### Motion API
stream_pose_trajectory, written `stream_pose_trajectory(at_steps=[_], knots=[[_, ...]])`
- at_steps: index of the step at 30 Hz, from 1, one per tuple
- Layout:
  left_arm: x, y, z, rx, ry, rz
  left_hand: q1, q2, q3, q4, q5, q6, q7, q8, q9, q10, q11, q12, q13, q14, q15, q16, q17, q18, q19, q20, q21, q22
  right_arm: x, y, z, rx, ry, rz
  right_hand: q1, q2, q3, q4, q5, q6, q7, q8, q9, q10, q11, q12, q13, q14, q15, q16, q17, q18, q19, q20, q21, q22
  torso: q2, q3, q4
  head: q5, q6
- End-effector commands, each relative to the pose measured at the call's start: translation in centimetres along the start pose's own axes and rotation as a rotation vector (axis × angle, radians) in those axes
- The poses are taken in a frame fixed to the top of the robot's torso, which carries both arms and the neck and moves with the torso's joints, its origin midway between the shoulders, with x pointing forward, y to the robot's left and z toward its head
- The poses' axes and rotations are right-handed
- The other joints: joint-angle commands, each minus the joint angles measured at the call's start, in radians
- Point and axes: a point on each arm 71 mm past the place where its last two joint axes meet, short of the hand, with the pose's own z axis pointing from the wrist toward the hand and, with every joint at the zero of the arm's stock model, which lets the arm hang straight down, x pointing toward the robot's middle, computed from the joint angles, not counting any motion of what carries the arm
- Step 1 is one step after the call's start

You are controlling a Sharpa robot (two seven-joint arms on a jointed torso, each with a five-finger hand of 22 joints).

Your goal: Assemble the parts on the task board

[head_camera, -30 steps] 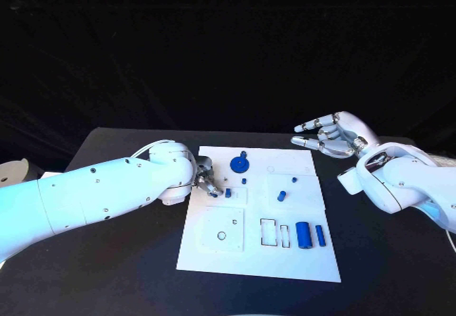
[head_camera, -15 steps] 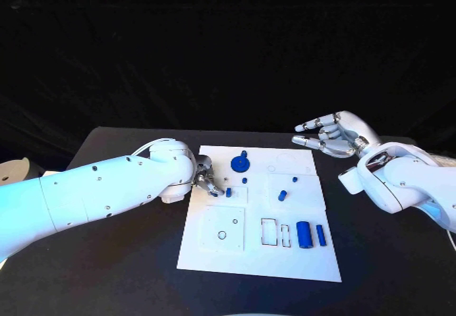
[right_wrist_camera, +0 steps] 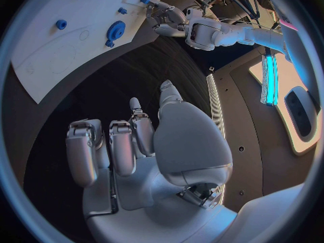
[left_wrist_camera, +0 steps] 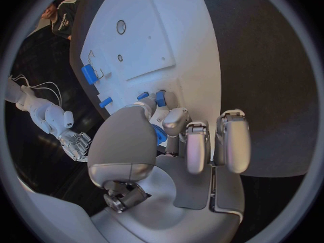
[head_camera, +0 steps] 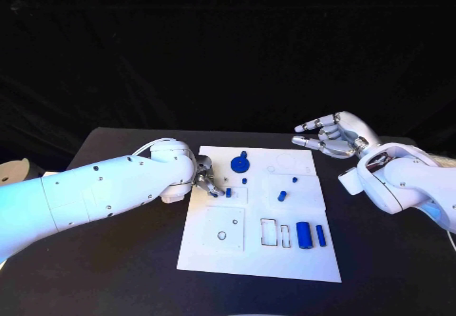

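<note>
The small blue part (head_camera: 228,192) sits at the left edge of the task board (head_camera: 256,263), right at the fingertips of the left hand (head_camera: 206,180). In the left wrist view the fingers (left_wrist_camera: 174,122) curl in around a blue piece (left_wrist_camera: 159,135) close under the palm, with another blue peg (left_wrist_camera: 161,98) just past the fingertips. The hand looks closed on that piece, though the thumb hides the contact, so I cannot tell for sure.

Further from that hand lie the blue gear (head_camera: 240,162), two small pegs (head_camera: 282,195) and the blue cylinders (head_camera: 304,234) beside empty rectangular slots.

The right hand (head_camera: 329,137) hovers off the board's far right corner, holding nothing, fingers apart and palm turned sideways and down.

Risks, as I judge them: the part is small against those fingers, so a slight tilt on seating could jam it or flick it off the board (the edge is just beside it). Pressing down near the edge could also shift the whole board, misaligning the other slots.
</note>
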Motion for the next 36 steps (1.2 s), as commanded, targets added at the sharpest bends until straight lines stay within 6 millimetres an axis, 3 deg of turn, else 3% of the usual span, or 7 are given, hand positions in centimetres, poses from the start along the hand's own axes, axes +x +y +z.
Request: stream_pose_trajectory(at_steps=[1, 14, 36], knots=[[1.62, 0.19, 0.44, -0.016, 0.084, 0.036, -0.014, -0.001, -0.010, 0.003, 0.005, 0.003, 0.006, -0.004, -0.001, 0.004, -0.002, 0.002, -0.002, 0.104, -0.005, 0.003, 0.263, -0.009, 0.057, -0.005, 0.010, 0.178, 0.12, 0.12, -0.03, -0.012, 0.011, -0.004, 0.001, 0.008, -0.007, -0.001, 0.000, -0.005, -0.004, 0.000, 0.002, -0.007, 0.004, -0.004, 0.116, 0.085, 0.002, -0.004, 0.173, 0.012, 0.066, 0.004, -0.003, 0.192, 0.000, -0.0005, 0.0008, -0.001, 0.000], [1.55, 0.34, 0.54, -0.021, 0.083, 0.031, -0.034, -0.007, -0.073, 0.046, 0.005, 0.000, 0.008, 0.001, 0.000, -0.003, -0.001, -0.005, -0.015, 0.104, -0.007, 0.003, 0.263, -0.011, 0.059, -0.007, 0.013, 0.182, 0.38, 0.49, -0.05, -0.041, 0.025, -0.042, 0.009, 0.004, -0.013, -0.006, -0.004, -0.006, -0.004, 0.000, 0.001, -0.009, 0.004, -0.008, 0.114, 0.085, 0.003, -0.007, 0.170, 0.012, 0.064, 0.004, -0.005, 0.189, 0.000, -0.0004, 0.0007, -0.001, -0.001], [1.52, 0.54, 0.58, -0.025, 0.086, 0.031, -0.059, 0.005, -0.111, 0.053, 0.005, 0.002, 0.007, 0.003, 0.000, -0.002, -0.002, -0.001, -0.014, 0.104, -0.007, 0.003, 0.263, -0.011, 0.060, -0.007, 0.013, 0.184, 0.40, 0.50, -0.07, -0.040, 0.028, -0.040, 0.008, 0.004, -0.014, -0.006, -0.005, -0.006, -0.004, 0.000, 0.001, -0.009, 0.004, -0.009, 0.113, 0.084, 0.003, -0.008, 0.168, 0.012, 0.064, 0.004, -0.006, 0.189, 0.000, -0.0005, 0.0004, -0.003, 0.000]])
